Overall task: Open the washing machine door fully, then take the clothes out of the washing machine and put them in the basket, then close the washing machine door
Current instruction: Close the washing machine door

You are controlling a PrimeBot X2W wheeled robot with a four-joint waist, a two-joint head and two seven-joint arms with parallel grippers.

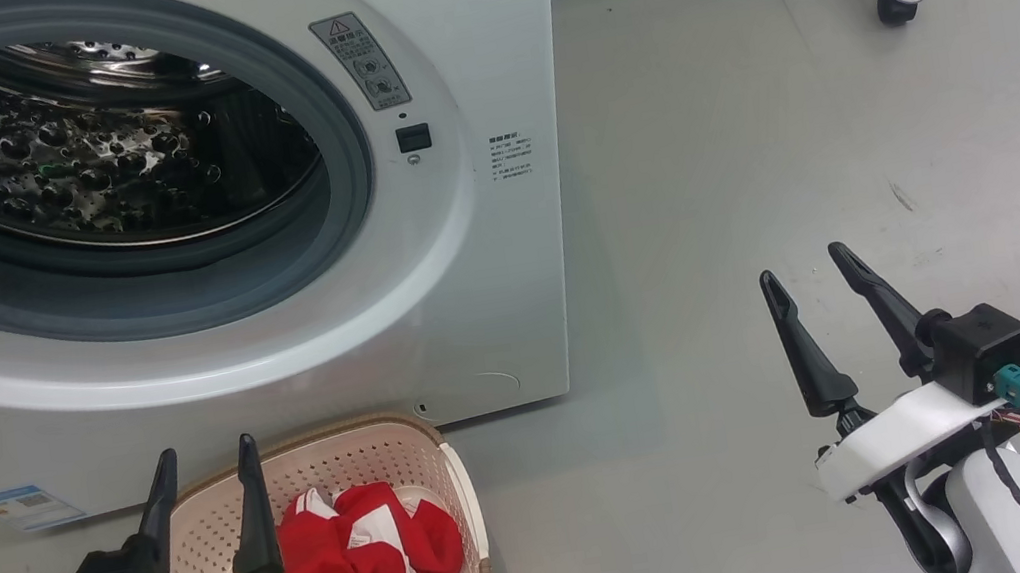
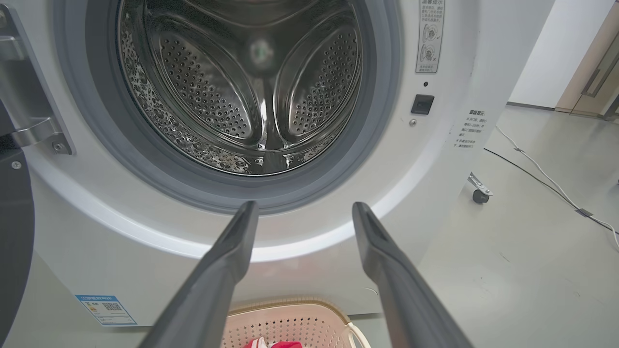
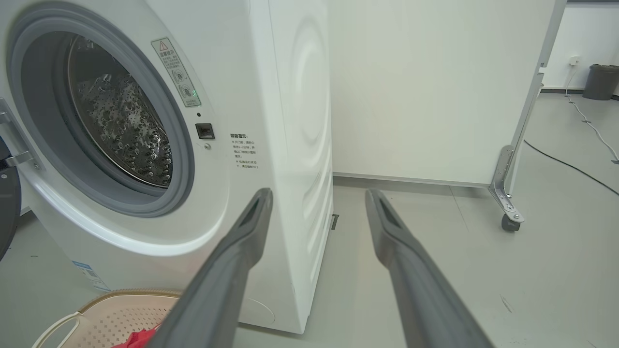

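1. Left claw (image 1: 204, 451), fingers spread, hovers over the cream perforated plastic basket (image 1: 363, 455).
2. Right claw (image 1: 800, 263), also spread, hangs above the grey floor (image 1: 702, 147).
3. Red, white-striped clothes (image 1: 369, 560) lie in the basket before the white front-loading washing machine (image 1: 486, 260), its black-rimmed round door (image 2: 14, 232) swung open.

Grey floor (image 1: 758, 189) bears the washing machine (image 1: 484, 48), the basket (image 1: 344, 463) just before it.
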